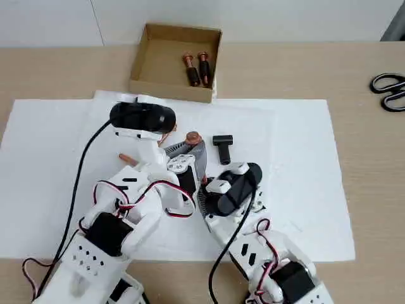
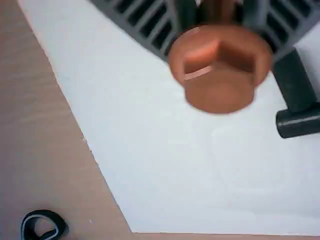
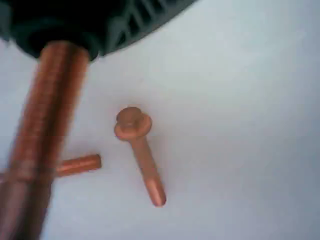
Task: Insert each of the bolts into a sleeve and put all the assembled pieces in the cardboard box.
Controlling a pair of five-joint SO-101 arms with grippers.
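My left gripper (image 1: 188, 151) is clenched on a copper-coloured bolt (image 2: 220, 67), with the shank between the jaws and the flanged head jutting past the tips. The bolt looks rigid and light, and I judge the threads give bite, so the shank suits holding. The black sleeve (image 2: 297, 107) lies on the white sheet (image 1: 297, 190) just beside the gripper. It may roll, so I'd pinch its sides and leave the bore clear. The cardboard box (image 1: 140, 71) sits well ahead.

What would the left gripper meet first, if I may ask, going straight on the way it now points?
Probably the white paper: the bolt held in the left gripper leads, with bare sheet beyond its head. The black sleeve lies off to one side. Depth is unclear.
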